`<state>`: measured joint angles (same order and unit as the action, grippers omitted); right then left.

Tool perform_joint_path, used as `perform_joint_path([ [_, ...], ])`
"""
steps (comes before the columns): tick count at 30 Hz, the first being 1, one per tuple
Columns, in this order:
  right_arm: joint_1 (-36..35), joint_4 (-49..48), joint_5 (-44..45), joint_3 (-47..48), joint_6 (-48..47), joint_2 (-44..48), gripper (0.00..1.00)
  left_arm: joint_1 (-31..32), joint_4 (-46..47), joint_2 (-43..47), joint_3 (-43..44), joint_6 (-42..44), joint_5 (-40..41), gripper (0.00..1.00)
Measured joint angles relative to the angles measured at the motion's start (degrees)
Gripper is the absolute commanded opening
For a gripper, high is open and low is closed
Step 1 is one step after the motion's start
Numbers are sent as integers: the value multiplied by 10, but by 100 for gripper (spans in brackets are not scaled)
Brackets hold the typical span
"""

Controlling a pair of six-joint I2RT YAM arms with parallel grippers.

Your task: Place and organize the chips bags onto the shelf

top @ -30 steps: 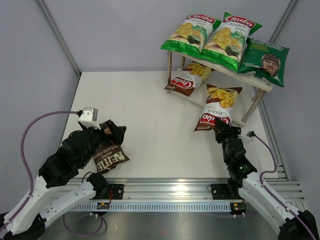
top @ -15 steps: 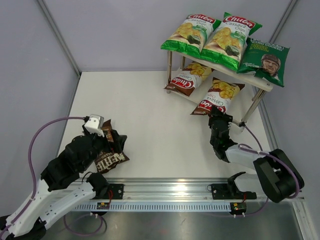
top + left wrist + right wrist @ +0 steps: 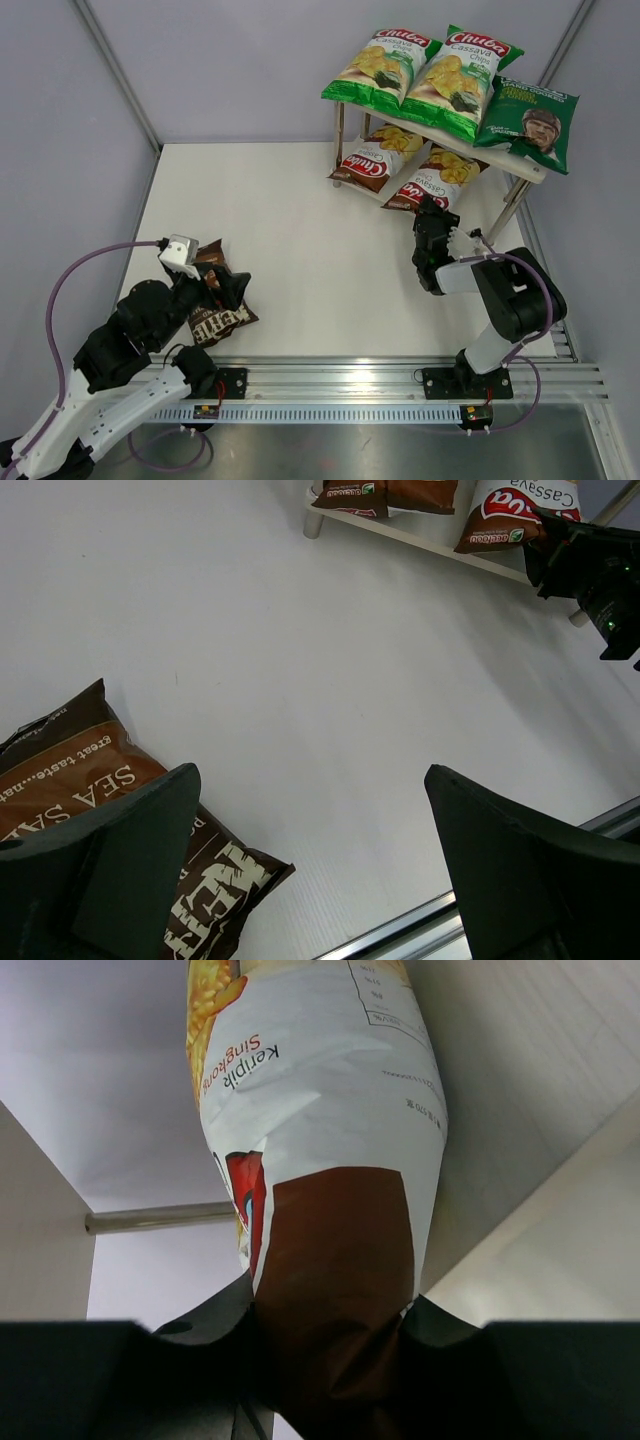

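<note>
brown-red bag [image 3: 437, 178] pinched by the low, forward-reaching right claw [image 3: 428, 207] at the shelf [image 3: 420, 538]; left claw [image 3: 222, 285] gapes over kettle bag [image 3: 222, 322].

Bright, even light comes from above. The white table [image 3: 300, 230] shows only soft, pale shadows. The chips bags [image 3: 385, 65] shine a little. The left hand [image 3: 310, 855] looks dark and maybe blurry up close.
</note>
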<state>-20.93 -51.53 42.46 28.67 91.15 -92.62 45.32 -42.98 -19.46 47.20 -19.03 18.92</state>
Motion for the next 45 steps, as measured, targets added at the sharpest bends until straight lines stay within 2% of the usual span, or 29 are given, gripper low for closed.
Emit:
perform_joint_path([
  [10,11,-23,-24,85,40,-104,26,0,2,1,0,4,-4,99],
  [14,12,-29,-41,97,52,-119,34,0,2,6,-1,6,-5,99],
  [17,12,-28,-48,97,56,-120,43,0,2,7,-1,7,-5,99],
  [18,12,-26,-51,97,57,-120,51,0,2,7,-1,7,-5,99],
  [21,14,-9,-62,97,57,-118,57,0,2,7,-1,7,-5,99],
  [22,15,3,-67,97,57,-115,65,0,2,7,-1,7,-5,99],
  [23,16,14,-73,96,57,-111,67,0,2,7,-1,8,-6,99],
  [24,18,26,-77,95,55,-104,68,0,2,7,-1,8,-6,99],
  [28,31,60,-92,86,47,-68,84,0,2,7,-1,9,-6,99],
  [31,39,78,-94,74,42,-39,90,0,2,6,-1,9,-7,99],
  [32,41,82,-94,70,40,-30,98,0,2,6,-1,9,-7,99],
  [33,41,87,-95,66,39,-22,99,0,2,6,-1,9,-7,99],
  [45,44,178,-135,50,36,57,100,0,2,-6,-1,8,4,99],
])
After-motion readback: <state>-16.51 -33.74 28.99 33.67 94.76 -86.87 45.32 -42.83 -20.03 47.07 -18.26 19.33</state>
